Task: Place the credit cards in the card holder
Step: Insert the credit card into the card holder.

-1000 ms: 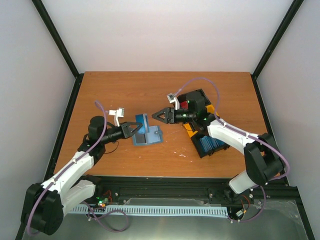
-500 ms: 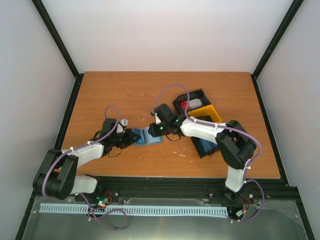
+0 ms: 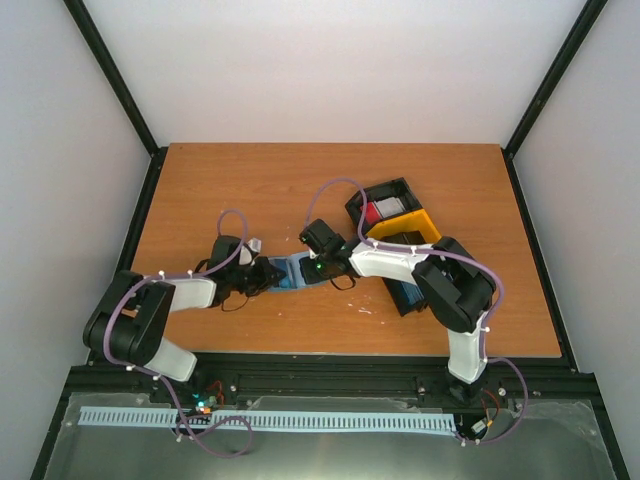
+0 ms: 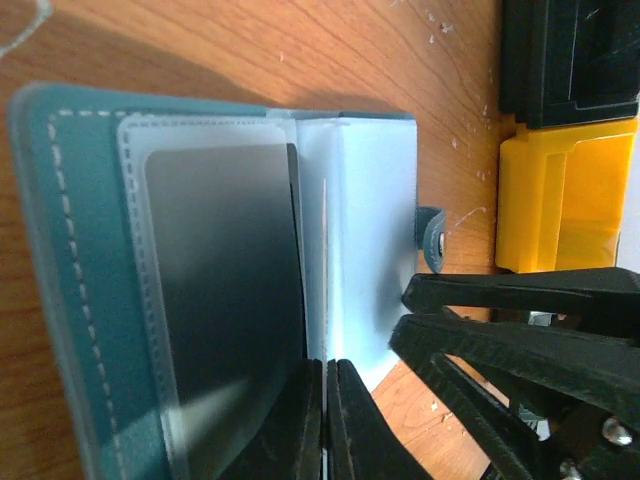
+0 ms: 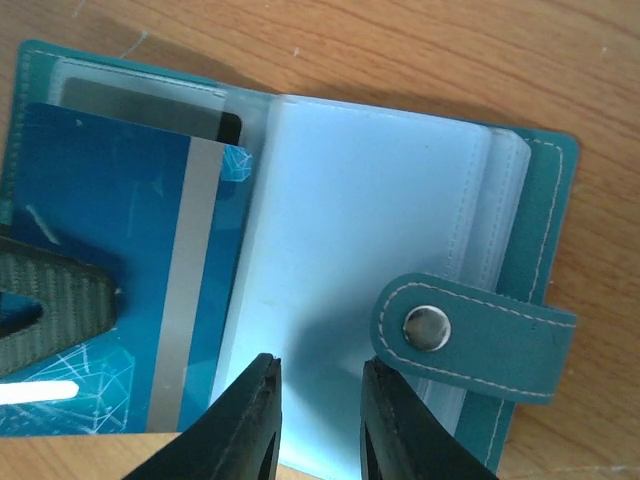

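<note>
The card holder point(image 3: 297, 273) lies open on the table, teal with clear pockets point(image 5: 360, 230) and a snap tab point(image 5: 470, 335). A grey card point(image 4: 225, 290) sits in its left pocket. A blue credit card point(image 5: 100, 220) with a silver stripe lies over that side, its corner tucked under a clear leaf. My left gripper point(image 4: 326, 420) is shut on this card, seen edge-on there. My right gripper point(image 5: 318, 420) hovers over the clear pockets, its jaws a narrow gap apart with nothing between them. Red credit cards point(image 3: 373, 211) lie in the tray.
A black-and-yellow tray point(image 3: 420, 222) stands right of the holder, with blue cards point(image 3: 412, 292) in its near compartment. Both arms meet over the holder at the table's middle. The yellow tray wall point(image 4: 560, 200) is close behind the right fingers point(image 4: 500, 345).
The right gripper came down over the holder and narrowed its jaws. The left arm lowered the blue card onto the open holder, staying shut.
</note>
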`<state>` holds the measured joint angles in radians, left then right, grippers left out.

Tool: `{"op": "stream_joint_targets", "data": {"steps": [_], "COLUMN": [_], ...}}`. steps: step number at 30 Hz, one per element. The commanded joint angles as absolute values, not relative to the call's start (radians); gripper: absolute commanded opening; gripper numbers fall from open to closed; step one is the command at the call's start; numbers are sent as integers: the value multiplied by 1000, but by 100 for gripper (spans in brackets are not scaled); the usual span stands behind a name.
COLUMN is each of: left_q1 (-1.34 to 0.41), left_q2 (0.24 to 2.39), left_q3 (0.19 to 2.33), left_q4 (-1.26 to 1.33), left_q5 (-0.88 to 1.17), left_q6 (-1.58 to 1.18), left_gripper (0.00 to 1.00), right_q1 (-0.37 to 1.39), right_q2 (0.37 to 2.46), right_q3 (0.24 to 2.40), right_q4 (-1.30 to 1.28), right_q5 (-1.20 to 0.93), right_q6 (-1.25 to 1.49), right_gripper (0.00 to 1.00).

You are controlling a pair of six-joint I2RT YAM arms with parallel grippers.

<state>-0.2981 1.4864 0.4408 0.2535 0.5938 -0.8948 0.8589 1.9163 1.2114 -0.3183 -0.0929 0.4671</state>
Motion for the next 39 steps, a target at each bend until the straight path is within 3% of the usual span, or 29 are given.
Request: {"op": "stream_joint_targets", "data": {"steps": [1,9,22,39], "left_q1": [-291,-291,-291,-294], "left_q2": [1506,1536,1575,1533], "left_q3": [472,467,417,324], "left_q4": [325,386,515,647], "left_q5": [603,624,614,578], "left_q6": [-904,-921,-1028,-1108], "left_gripper": [1,1,1,1], "right_q1": [864,863,858,811], "right_q2": [1951,1941,1980,2005], "right_q3": [1242,1258,1270,1207], "right_q4": [-339,-385,-406,-361], "right_q5": [-52,110,128,-162], "right_q6": [453,444,448,517], "right_gripper": [24,28,32,29]}}
